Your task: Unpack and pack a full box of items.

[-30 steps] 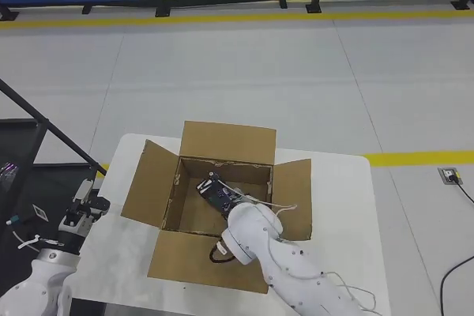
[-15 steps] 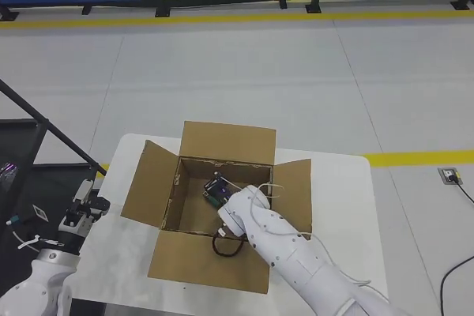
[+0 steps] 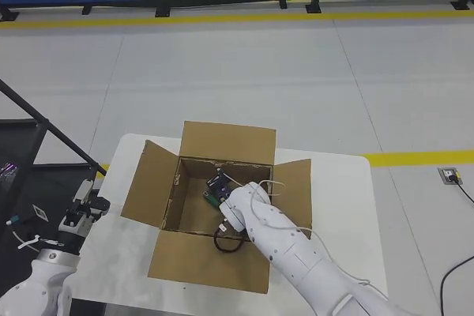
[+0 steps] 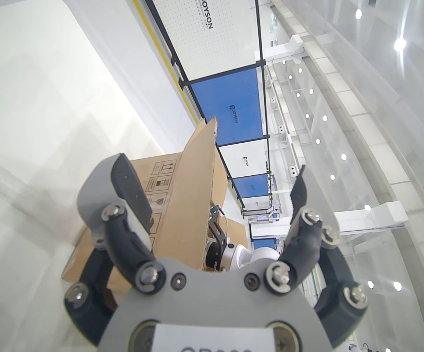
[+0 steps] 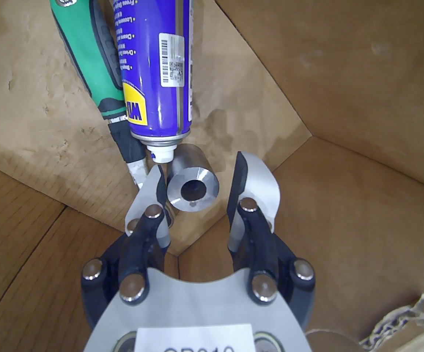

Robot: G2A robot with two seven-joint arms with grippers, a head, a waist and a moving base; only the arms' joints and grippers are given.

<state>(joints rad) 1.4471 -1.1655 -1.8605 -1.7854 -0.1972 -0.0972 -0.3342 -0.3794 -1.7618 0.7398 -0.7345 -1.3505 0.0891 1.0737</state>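
Pale factory floor with a yellow line is surrounding a white table (image 3: 340,205). On it a cardboard box (image 3: 227,142) is sitting with all four flaps folded outward, which is leaving its inside open to a reach from above.

Down in one corner of the box floor a short metal cylinder (image 5: 194,184) is lying on its side, its bored end facing the wrist camera. Just beside it a blue spray can (image 5: 153,49) is lying flat, its nozzle end pointing at the cylinder and almost touching it. A green-handled tool (image 5: 87,49) is lying along the can's other side, touching it.

The right gripper (image 5: 199,179) is reaching down into the box and straddling the cylinder, its jaws standing moderately apart. One finger is sitting right against the cylinder's side, squeezed in next to the can's nozzle, while the other is showing a gap, so nothing is being held. That placement looks chosen to pinch the cylinder across its round body without catching the can. This seems to be the unpacking half, with at least three things lying inside.

Well apart, by the table's edge beyond the box's side flap, the left gripper (image 4: 212,179) is hanging wide and empty, seemingly parked clear of the work.
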